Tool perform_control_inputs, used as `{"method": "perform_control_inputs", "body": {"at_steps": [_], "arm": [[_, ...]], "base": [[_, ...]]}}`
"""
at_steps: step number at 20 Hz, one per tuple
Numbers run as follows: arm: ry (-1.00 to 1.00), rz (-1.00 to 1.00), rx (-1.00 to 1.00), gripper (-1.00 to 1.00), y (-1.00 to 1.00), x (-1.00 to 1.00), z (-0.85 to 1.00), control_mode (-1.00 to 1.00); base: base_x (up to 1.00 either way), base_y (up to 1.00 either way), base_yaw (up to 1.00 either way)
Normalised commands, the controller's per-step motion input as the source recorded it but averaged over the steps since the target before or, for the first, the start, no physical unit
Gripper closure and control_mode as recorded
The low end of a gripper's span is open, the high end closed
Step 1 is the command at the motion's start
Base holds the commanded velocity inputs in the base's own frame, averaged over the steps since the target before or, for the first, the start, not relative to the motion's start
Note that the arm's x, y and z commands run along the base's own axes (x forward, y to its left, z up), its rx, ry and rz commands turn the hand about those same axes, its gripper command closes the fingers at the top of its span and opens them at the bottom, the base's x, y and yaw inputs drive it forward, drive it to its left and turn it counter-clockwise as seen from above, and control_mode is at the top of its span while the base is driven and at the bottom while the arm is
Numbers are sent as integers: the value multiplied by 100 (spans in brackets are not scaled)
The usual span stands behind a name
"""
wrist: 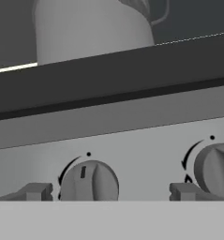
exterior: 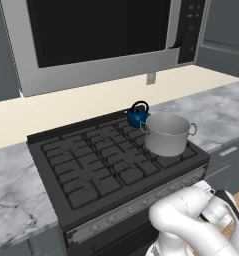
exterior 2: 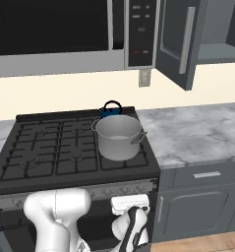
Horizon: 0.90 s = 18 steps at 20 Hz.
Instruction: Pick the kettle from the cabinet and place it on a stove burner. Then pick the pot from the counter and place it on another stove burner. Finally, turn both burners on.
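The dark-blue kettle (exterior: 137,116) (exterior 2: 109,110) stands on the back right burner of the black cooktop (exterior: 91,160) (exterior 2: 50,147). In front of it, on the front right burner, is the grey pot (exterior: 166,133) (exterior 2: 118,136); its wall (wrist: 90,28) shows above the stove's edge in the hand view. My gripper (wrist: 108,192) is open and faces the silver knob strip (wrist: 132,136) (exterior 2: 89,193). A knob (wrist: 89,182) lies between the fingertips (wrist: 36,191), nearer the left one. A second knob (wrist: 214,169) is at the right. The cabinet door (exterior 2: 178,42) hangs open.
A silver-black microwave (exterior: 96,35) (exterior 2: 60,29) hangs over the stove. Marble counter (exterior: 226,115) (exterior 2: 197,133) runs on both sides, with dark drawer fronts (exterior 2: 205,174) below. A wall outlet (exterior 2: 144,77) sits behind the stove. My white arm (exterior: 191,220) (exterior 2: 57,211) is bent low before the oven front.
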Motion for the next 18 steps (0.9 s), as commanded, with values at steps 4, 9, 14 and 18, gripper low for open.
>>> {"method": "perform_control_inputs", "body": {"at_steps": [4, 9, 14, 18], "arm": [[-6, 0, 0, -100, 6, 0, 0, -100], [-7, 0, 0, -100, 3, 2, 0, -100], [-6, 0, 0, 100, 11, 7, 3, -100], [-7, 0, 0, 100, 14, 8, 5, -100]], "base": [[0, 0, 0], [0, 0, 0], [0, 0, 0], [0, 0, 0]]}}
